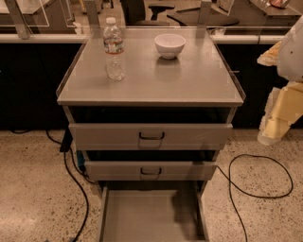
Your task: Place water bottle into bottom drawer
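Grey cabinet top (189,80): water bottle (114,49) upright at far left, white bowl (169,45) to its right.
The gripper (279,116) hangs at the right edge, well apart from both, seemingly touching nothing; it is fully open. The bottom drawer (142,215) stands pulled out.

Single view. The camera stands in front of the cabinet (189,85), above its top, and is tilted down and facing the far side of the room. Near range: the cabinet fills the middle of the frame. The open bottom drawer (142,212) sits nearest and is cut off by the lower edge. The floor (33,189) shows on the left and right. A chair (158,9) is visible at the far top edge. The gripper (277,124) enters at the right edge, close to the lens and beside the cabinet. There is no second view.
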`<move>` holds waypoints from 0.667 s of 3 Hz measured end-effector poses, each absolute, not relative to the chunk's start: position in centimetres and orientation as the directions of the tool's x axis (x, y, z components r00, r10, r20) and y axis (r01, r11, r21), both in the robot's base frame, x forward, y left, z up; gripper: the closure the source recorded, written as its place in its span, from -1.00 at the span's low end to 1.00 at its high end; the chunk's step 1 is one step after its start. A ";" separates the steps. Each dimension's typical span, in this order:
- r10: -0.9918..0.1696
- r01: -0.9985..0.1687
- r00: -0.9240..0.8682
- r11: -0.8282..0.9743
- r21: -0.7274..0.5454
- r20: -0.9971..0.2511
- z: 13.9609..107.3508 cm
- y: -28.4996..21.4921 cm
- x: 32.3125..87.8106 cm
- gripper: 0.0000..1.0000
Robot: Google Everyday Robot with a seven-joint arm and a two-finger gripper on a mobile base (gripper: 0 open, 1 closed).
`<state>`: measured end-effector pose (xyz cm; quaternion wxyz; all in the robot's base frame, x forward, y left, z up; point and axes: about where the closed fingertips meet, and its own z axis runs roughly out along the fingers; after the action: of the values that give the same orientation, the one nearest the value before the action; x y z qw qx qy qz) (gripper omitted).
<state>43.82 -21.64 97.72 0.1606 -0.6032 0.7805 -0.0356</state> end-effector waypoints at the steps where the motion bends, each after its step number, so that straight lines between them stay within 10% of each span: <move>1: -0.953 -0.929 -0.222 0.271 -0.253 -0.204 97.7 -21.7 43.9 -1.00; 2: -0.956 -0.921 -0.233 0.276 -0.274 -0.180 97.7 -22.0 44.3 -1.00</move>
<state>44.31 -21.99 97.70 0.1567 -0.5990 0.7833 -0.0549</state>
